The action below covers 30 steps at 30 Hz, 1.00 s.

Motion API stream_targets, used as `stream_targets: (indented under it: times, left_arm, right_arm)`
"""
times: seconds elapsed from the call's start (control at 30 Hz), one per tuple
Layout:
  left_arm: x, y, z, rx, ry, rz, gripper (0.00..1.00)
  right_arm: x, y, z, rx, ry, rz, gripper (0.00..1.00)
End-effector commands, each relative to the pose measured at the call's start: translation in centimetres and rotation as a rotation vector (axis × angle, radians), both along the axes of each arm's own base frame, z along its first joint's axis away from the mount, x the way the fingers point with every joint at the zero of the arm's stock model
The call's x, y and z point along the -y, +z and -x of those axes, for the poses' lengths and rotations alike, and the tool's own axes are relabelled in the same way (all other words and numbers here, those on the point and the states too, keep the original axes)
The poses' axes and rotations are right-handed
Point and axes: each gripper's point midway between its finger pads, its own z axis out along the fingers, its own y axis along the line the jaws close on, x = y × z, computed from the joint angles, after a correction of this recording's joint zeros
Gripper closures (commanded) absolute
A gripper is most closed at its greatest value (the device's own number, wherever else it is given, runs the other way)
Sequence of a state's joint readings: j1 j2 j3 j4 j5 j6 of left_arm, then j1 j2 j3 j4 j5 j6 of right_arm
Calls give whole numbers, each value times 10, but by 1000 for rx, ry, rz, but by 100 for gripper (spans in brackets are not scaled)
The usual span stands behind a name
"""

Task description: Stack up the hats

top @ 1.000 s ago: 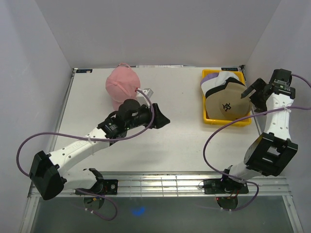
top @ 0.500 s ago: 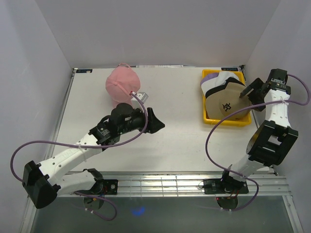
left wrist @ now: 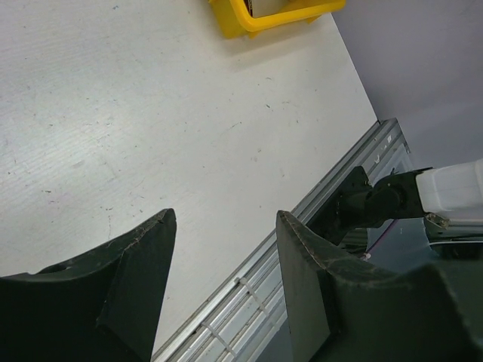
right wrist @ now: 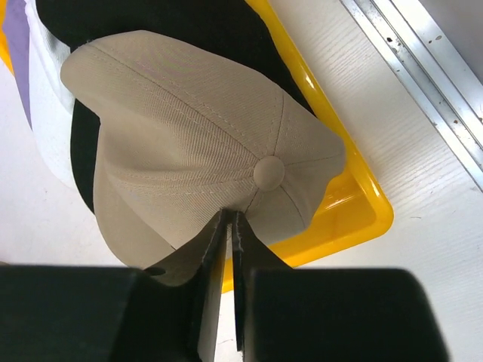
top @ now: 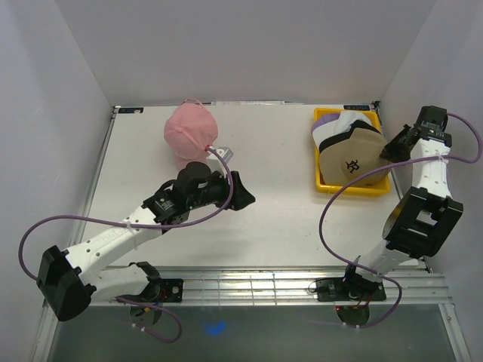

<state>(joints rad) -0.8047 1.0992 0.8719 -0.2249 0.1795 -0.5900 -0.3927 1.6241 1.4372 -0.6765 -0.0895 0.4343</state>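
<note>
Right gripper (right wrist: 229,215) clenched on tan cap (right wrist: 189,143) crown, seemingly thin fold; left gripper (left wrist: 225,217) released, near pink cap (top: 189,130).

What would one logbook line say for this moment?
right hand: pinching tan cap at crown | tan cap: atop other caps in yellow tray | left hand: open, empty, over table | pink cap: on table

Pink cap (top: 190,132) plain, tan cap (right wrist: 196,151) has dark logo. Other caps: black cap (right wrist: 189,19), white cap (right wrist: 45,90), purple cap (right wrist: 15,45). Tray (right wrist: 362,204) yellow, table (top: 279,196) white.
</note>
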Motion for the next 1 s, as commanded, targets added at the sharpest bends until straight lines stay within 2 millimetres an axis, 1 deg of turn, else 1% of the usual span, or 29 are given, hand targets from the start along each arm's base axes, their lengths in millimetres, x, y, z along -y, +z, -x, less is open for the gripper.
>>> stream_targets:
  times: [0.0,0.03,0.07,0.1,0.17,0.2,0.27,0.4,0.53,0.7,0.73,0.8,0.87,0.9,0.93,0.97]
  left_arm:
    - [-1,1,-2,18,2,-1,34]
    - [0,1,-2,16,0,-2,34]
    - [0,0,-2,14,-3,-2,34]
    - [1,-1,-2,10,-5,-3,34]
    - [2,-2,-1,7,-10,0,34]
    - [2,-2,-1,7,-11,0,34]
    - [2,-3,-1,7,-11,0,34]
    - [1,-3,0,4,-11,0,34]
    - [-1,-4,-1,7,-2,-8,34]
    - [-4,-4,1,8,3,-8,34]
    - [-5,-5,2,6,5,-8,34]
    - [-6,-7,3,3,5,-12,34]
    - [-7,-8,3,1,6,-14,34]
    - [-8,-8,4,2,7,-15,34]
    - [-8,-7,4,3,9,-14,34]
    - [-8,-7,4,3,9,-14,34]
  right_arm:
    - [3,21,-3,62,14,35,88]
    - [3,22,-2,64,17,38,88]
    - [3,23,-1,62,17,40,85]
    - [4,24,-1,63,18,47,69]
    - [8,25,2,60,12,75,52]
    - [9,25,2,59,9,82,39]
    - [11,21,2,53,10,87,29]
    - [8,13,-6,54,26,63,29]
    - [6,1,-12,51,29,34,30]
    - [4,-12,-13,61,32,19,33]
    - [3,-17,-13,60,33,13,34]
    - [1,-23,-12,54,36,0,39]
    - [-1,-26,-11,55,35,-11,46]
    - [-2,-26,-11,61,31,-12,53]
    - [-2,-23,-10,73,24,-9,56]
    - [-2,-21,-10,79,24,-4,62]
